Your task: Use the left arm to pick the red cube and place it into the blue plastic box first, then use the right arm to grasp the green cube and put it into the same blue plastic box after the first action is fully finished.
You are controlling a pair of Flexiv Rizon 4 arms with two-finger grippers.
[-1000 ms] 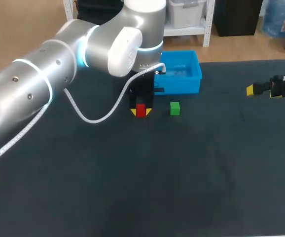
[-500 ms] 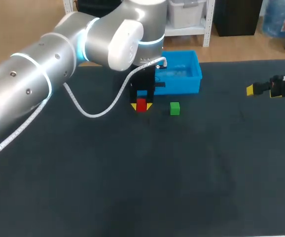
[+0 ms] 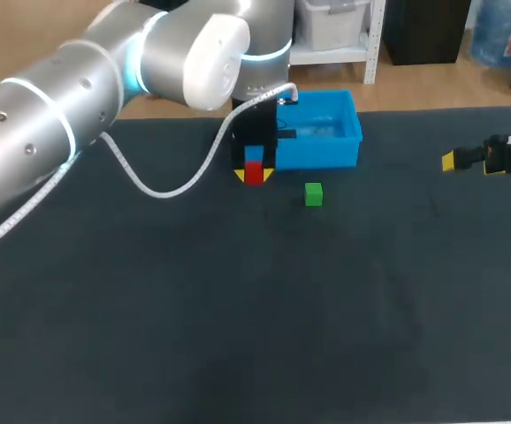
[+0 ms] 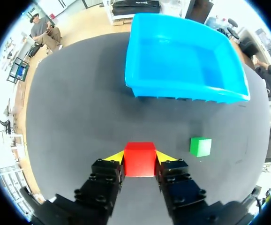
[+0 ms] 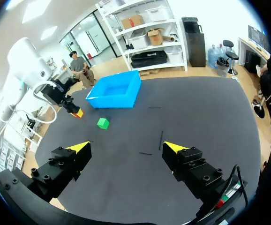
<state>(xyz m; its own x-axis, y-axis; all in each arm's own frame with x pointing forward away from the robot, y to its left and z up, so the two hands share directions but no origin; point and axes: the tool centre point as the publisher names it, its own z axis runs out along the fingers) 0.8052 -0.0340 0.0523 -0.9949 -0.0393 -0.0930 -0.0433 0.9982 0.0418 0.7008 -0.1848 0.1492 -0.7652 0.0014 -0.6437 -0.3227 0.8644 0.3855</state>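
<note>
My left gripper (image 3: 255, 175) is shut on the red cube (image 3: 255, 173), holding it above the dark table just left of the blue plastic box (image 3: 354, 134). From the left wrist the red cube (image 4: 139, 159) sits clamped between the yellow tips of the left gripper (image 4: 139, 157), with the blue box (image 4: 140, 79) ahead and the green cube (image 4: 200, 146) on the table off to one side. The green cube (image 3: 313, 194) rests alone in front of the box. At the table's right edge my right gripper (image 3: 470, 160) stands open and empty; in its own view the right gripper (image 5: 127, 148) faces the distant green cube (image 5: 103, 123) and box (image 5: 113, 89).
The left arm's white cable (image 3: 163, 187) loops down over the table left of the box. The dark table (image 3: 255, 318) stretches wide toward the front.
The left arm has lifted the red cube off the table. The right arm and green cube have stayed put.
</note>
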